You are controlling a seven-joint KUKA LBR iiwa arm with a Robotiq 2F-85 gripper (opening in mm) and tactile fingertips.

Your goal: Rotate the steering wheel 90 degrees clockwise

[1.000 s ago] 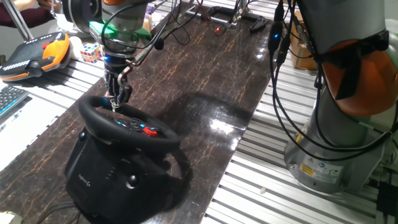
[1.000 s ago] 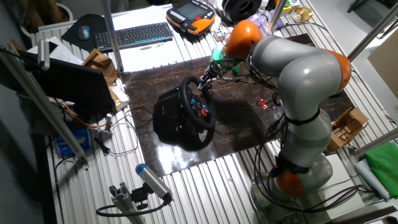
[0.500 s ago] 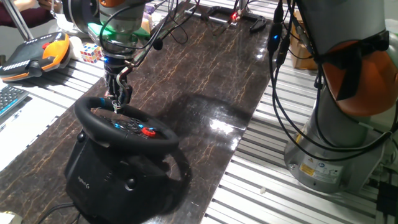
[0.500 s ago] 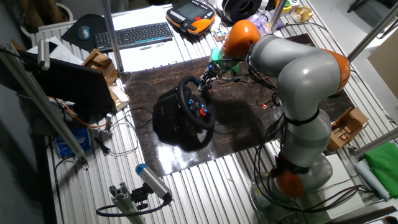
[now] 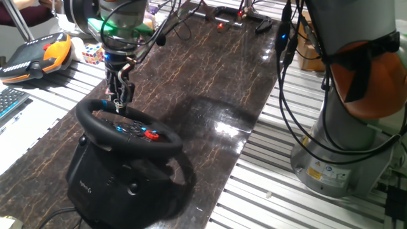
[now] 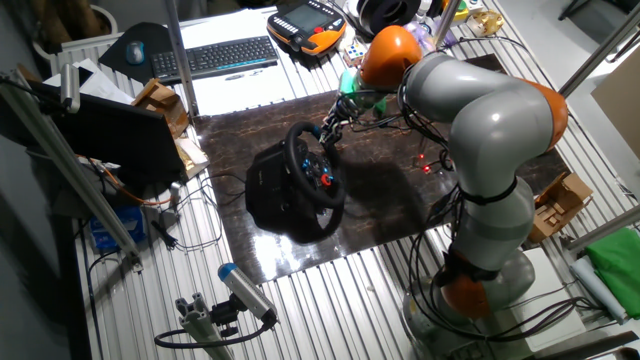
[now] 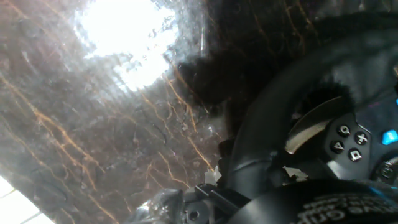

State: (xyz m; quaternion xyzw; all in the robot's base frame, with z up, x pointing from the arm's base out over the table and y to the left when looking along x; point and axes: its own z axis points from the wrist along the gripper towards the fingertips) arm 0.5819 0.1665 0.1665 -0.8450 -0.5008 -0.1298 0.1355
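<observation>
The steering wheel (image 5: 127, 126) is black and round, with red and blue hub buttons, and sits tilted on a bulky black base (image 5: 114, 181) at the near left of the dark marble table (image 5: 210, 70). My gripper (image 5: 119, 98) reaches down onto the far edge of the rim and is part open. The other fixed view shows the wheel (image 6: 315, 182) with the gripper (image 6: 326, 133) at its upper right rim. In the hand view the rim (image 7: 267, 118) curves past close up, with the hub buttons (image 7: 348, 144) at the right.
An orange-and-black handheld controller (image 5: 38, 56) and a colour cube (image 5: 93, 54) lie left of the table. A keyboard (image 6: 215, 57) lies behind. The arm's base (image 5: 343, 140) with hanging cables stands at the right. Black clamps (image 5: 226, 13) lie at the table's far end.
The gripper has risen slightly at the rim. The wheel has turned a little, and its near-left rim edge has moved leftward.
</observation>
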